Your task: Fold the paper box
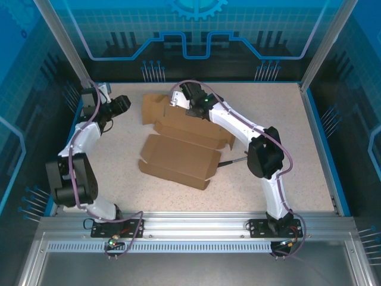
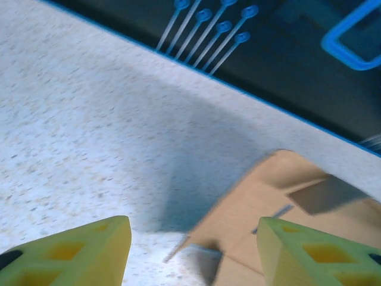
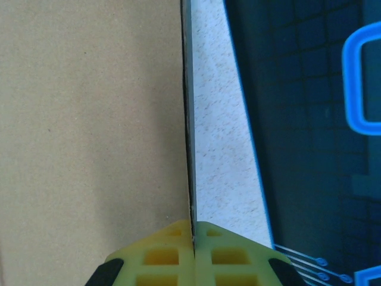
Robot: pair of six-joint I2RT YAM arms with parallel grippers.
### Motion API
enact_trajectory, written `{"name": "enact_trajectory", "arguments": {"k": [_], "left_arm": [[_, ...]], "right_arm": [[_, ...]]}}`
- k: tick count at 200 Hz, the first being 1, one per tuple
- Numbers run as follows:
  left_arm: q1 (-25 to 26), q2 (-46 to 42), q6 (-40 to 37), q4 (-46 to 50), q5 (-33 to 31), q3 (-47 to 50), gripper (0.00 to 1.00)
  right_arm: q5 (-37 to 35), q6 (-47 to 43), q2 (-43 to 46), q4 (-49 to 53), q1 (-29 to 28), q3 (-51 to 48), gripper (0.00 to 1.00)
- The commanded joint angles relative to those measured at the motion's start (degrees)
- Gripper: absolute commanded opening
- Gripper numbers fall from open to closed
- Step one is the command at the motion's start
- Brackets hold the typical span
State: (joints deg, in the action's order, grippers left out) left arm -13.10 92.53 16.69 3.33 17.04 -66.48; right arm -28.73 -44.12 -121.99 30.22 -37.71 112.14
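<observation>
Seen from above, the box [image 1: 178,156] lies mid-counter, half folded, with a flat brown panel on the near side and open flaps spreading far and left. The counter [image 1: 297,131] is speckled white.

The right gripper [image 3: 192,235] reaches over the box's far side. From above its jaws are hidden under the wrist. The right wrist view shows them pressed together, with a thin cardboard edge running straight into the seam between them, so they pinch a flap of the box. That flap's flat brown face covers the left of that view, with counter and the dark, blue-lined wall [image 3: 309,119] to the right.

The left gripper [image 1: 122,104] sits far left, near the box's far-left flap but apart from it. Its wrist view shows the jaws moderately wide and holding nothing, with bare counter below. A flap corner lies ahead, nearer the right-hand finger [image 2: 309,250].

A dark stick [image 1: 231,161] pokes out at the box's right end, beside the right arm [image 1: 238,122].
</observation>
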Motion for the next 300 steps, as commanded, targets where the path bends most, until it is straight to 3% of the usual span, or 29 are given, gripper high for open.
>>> {"name": "enact_trajectory", "arguments": {"k": [1,52,115,191,227,300], "left_arm": [[-0.4,5.1,0.6,6.1,-0.6,-5.8,0.58],[0.1,18.1,-0.2,11.3,8.1,-17.1,0.54],[5.0,27.1,-5.8,14.2,11.9,-25.7,0.55],[8.0,25.8,-20.0,13.7,21.2,-25.1,0.55],[10.2,23.5,-30.4,15.9,21.4,-22.9,0.55],[10.5,21.6,-38.0,15.8,22.7,-19.8,0.57]], "right_arm": [[-4.7,-6.2,4.8,-9.7,-1.0,-3.2,0.0],[-6.8,-12.2,9.2,-21.9,-1.3,-13.1,0.0],[-7.7,-14.5,8.4,-24.0,-1.0,-15.3,0.0],[-5.0,-14.9,9.6,-21.5,0.0,-17.1,0.0],[-4.5,-15.0,9.7,-21.0,0.5,-17.5,0.0],[-3.8,-15.2,9.6,-19.1,1.1,-16.7,0.0]]}}
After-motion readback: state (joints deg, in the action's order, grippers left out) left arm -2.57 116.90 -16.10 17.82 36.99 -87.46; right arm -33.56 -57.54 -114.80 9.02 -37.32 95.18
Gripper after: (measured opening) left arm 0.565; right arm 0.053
